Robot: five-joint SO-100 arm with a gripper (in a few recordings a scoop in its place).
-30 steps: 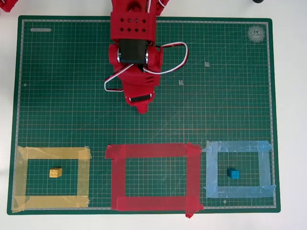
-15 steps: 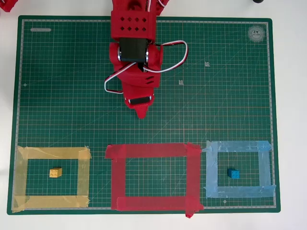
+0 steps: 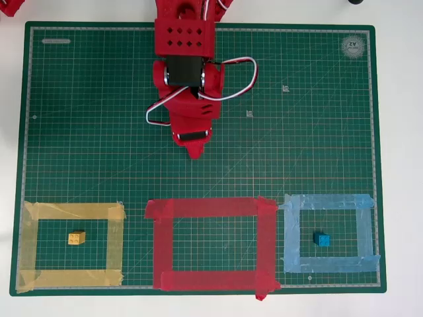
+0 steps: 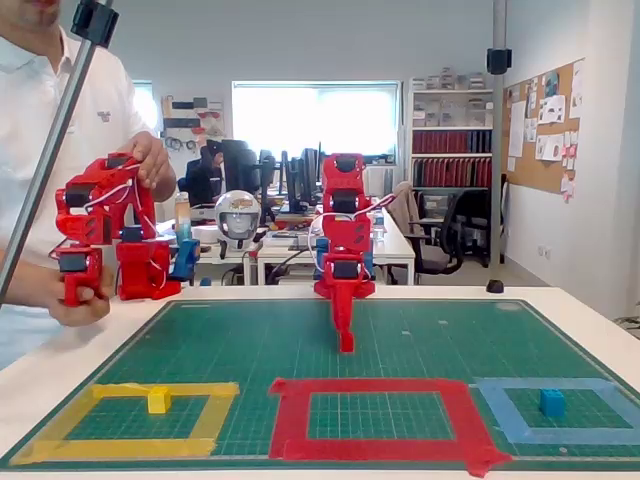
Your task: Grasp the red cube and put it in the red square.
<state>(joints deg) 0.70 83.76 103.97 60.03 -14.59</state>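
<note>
While the arm [image 3: 185,72] reaches out over the green mat [image 3: 317,145] from its far edge, the gripper [image 3: 194,149] points down toward the mat, short of the red square [image 3: 210,208]. In the fixed view the gripper [image 4: 345,340] hangs with its tip close to or on the mat, just behind the square [image 4: 375,388]. Its fingers are partly open, but whether they grip anything I cannot tell; the red cube cannot be made out against the red fingers. The square's inside shows bare green grid in both views.

In the overhead view a yellow cube [image 3: 76,238] sits inside a yellow tape outline [image 3: 73,211] at the left, and a blue cube [image 3: 322,240] sits inside a light-blue outline [image 3: 327,201] at the right, the red square between them. The fixed view shows the same order: yellow cube [image 4: 158,400], blue cube [image 4: 552,403]. White wires [image 3: 234,79] loop off the arm's side.
</note>
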